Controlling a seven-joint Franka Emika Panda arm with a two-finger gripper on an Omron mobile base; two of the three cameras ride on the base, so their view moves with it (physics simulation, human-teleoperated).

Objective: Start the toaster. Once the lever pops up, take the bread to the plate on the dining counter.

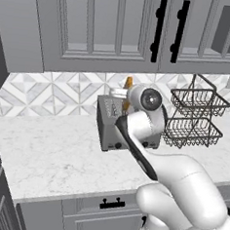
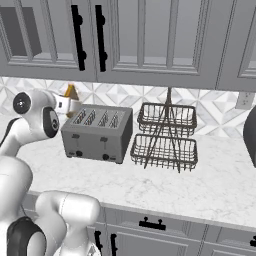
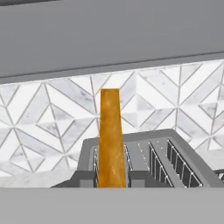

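Toaster: the grey toaster [image 2: 97,132] sits on the marble top under the cabinets, next to the wire basket rack [image 2: 165,136]
Bread: the bread [image 3: 110,140] is up in the air over the toaster, at its far end from the basket rack, and its middle is between the two dark finger tips [image 3: 86,178]
Pincer: the gripper [image 3: 111,179] is pinching the bread around its middle, partly closed on it
Which way the bread points: it stands up tall, with its thin orange edge facing the hand camera
Long way: straight up toward the cabinets
Bread and slots: the bread is just above the toaster slots and lined up with them
Next move, my guess: the bread looks clear of the slot, so now it can go down into the toaster
Watch out: the cabinets hang close above the bread, so it could bump them
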